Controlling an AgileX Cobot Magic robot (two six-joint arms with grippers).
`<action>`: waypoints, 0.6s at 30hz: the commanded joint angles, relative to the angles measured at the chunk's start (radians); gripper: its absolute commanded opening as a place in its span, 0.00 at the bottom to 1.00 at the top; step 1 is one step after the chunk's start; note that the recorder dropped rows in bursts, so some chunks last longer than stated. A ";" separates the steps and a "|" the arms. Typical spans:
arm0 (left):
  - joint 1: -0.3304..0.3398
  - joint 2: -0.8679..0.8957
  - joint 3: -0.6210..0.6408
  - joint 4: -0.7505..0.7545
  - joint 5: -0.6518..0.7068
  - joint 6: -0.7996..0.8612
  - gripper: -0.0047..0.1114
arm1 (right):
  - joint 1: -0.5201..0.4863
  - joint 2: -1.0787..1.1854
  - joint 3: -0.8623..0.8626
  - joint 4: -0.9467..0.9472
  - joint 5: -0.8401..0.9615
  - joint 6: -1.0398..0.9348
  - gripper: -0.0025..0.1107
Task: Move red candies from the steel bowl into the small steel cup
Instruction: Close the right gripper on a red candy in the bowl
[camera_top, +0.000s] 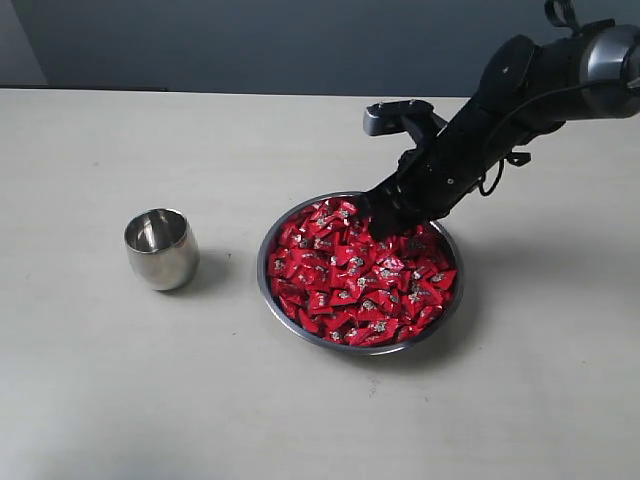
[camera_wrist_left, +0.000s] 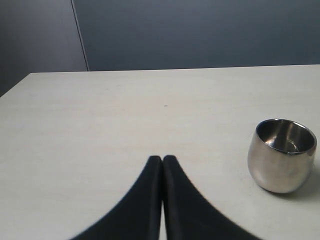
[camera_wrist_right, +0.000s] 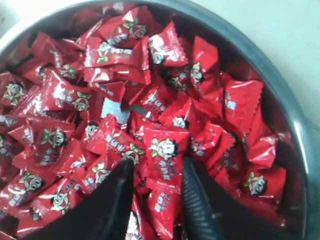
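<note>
Zero red candies (camera_top: 360, 280) in the small steel cup (camera_wrist_left: 282, 155), as far as we see; steel bowl (camera_top: 262, 275) full. Right jaws apart astride one candy, left jaws together. All transfers remain.

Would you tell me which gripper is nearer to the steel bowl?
Right. The right gripper is down inside the steel bowl among the red candies; the left gripper sits away near the small steel cup, with the bowl outside its view.
</note>
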 joint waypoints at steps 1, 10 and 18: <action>0.001 -0.004 0.004 0.001 -0.002 -0.003 0.04 | 0.017 -0.002 -0.006 -0.052 -0.039 0.025 0.31; 0.001 -0.004 0.004 0.001 -0.002 -0.003 0.04 | 0.017 -0.002 -0.006 -0.095 -0.070 0.043 0.31; 0.001 -0.004 0.004 0.001 -0.002 -0.003 0.04 | 0.020 0.027 -0.006 -0.093 -0.048 0.043 0.31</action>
